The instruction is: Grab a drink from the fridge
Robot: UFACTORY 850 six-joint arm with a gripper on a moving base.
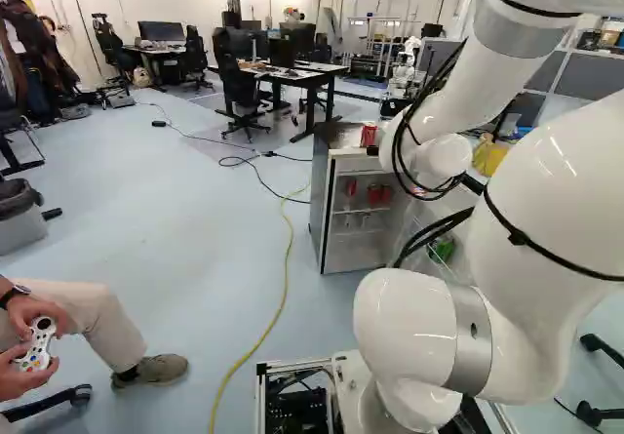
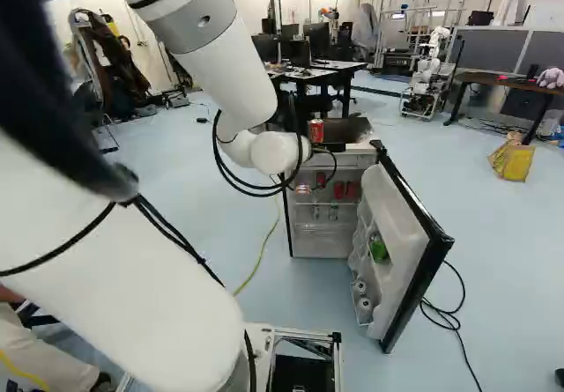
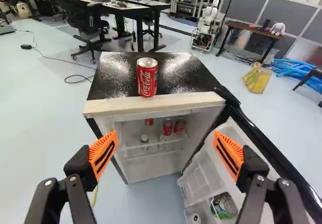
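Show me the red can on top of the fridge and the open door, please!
Red can (image 3: 147, 78): wrist view, middle of its side.
Fridge door (image 2: 404, 249): right base view, white inner side.

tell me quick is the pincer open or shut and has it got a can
Pincer: open, holding nothing; the red can stands on top of the fridge, ahead of it.

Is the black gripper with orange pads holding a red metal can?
No, the gripper stands open, and neither orange pad touches anything.
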